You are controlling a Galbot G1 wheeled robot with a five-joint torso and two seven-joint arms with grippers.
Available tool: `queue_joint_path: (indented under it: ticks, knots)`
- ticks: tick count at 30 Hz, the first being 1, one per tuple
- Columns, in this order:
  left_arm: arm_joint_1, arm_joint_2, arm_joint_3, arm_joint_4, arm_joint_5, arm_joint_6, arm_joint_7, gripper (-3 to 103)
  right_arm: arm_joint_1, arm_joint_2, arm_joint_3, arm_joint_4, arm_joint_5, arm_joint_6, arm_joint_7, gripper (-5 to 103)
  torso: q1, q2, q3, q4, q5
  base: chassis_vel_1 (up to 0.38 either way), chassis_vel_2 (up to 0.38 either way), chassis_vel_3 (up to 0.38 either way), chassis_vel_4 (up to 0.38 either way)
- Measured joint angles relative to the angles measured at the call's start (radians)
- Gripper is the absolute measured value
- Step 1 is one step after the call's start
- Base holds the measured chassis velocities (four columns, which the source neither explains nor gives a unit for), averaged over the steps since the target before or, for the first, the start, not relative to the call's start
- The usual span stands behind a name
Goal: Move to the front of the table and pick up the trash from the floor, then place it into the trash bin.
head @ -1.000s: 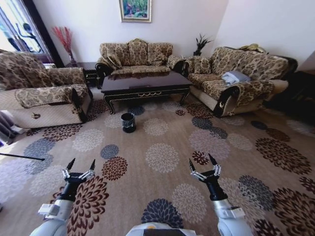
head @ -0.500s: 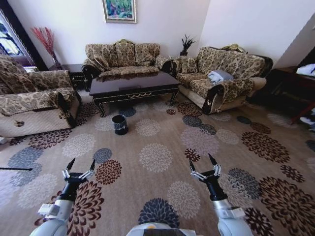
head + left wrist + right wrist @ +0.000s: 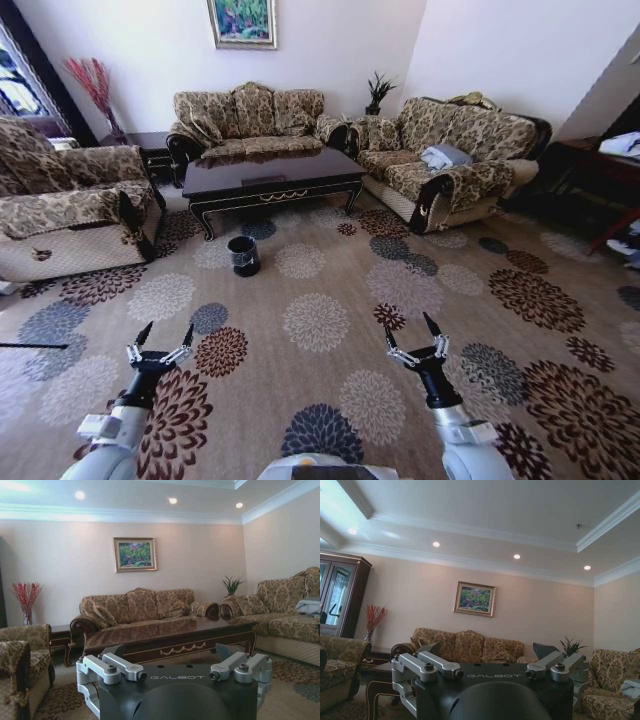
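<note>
Both jaws spread wide, nothing held. Left gripper (image 3: 160,340) and right gripper (image 3: 413,333) hover high above the floor (image 3: 330,390), arms out front, same pose as 0.5 s ago.

Diff vs 0.5 s ago: whole scene shifts only slightly, so camera motion has nearly stopped; 1.0 s ago the view pointed further left, with the table nearer frame centre.

The table (image 3: 272,177) sits ahead and left of centre, well apart from both grippers. The trash bin (image 3: 243,254) stands on the carpet just in front of the table's left end. Can't make out any trash on the floor from here.

Head view alone gives the bin and the carpet layout. Left wrist view shows the table (image 3: 170,637) edge-on with its gold trim, sofa (image 3: 137,607) behind it. Right wrist view is tilted up: ceiling spotlights, cabinet (image 3: 337,597), painting (image 3: 474,599).
</note>
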Motion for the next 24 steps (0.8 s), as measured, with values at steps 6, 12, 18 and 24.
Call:
queue_joint_path:
  ticks: [6,12,18,24]
  knots:
    - [0.000,0.000,0.000,0.000,0.000,0.000,0.000,100,0.000,0.000,0.000,0.000,0.000,0.000,0.000,100,0.009,0.021,0.012,-0.0001,0.0000,0.000,0.000,0.000,0.000]
    - [0.000,0.000,0.000,0.000,0.000,0.000,0.000,100,0.000,0.000,0.000,0.000,0.000,0.000,0.000,100,0.018,0.042,0.024,0.0000,0.0000,0.000,0.000,0.000,0.000]
    - [0.000,0.000,0.000,0.000,0.000,0.000,0.000,100,0.000,0.000,0.000,0.000,0.000,0.000,0.000,100,0.019,0.044,0.025,-0.0001,0.0000,0.000,0.000,0.000,0.000]
    - [0.000,0.000,0.000,0.000,0.000,0.000,0.000,100,0.000,0.000,0.000,0.000,0.000,0.000,0.000,100,0.018,0.042,0.024,0.0000,0.0000,0.000,0.000,0.000,0.000]
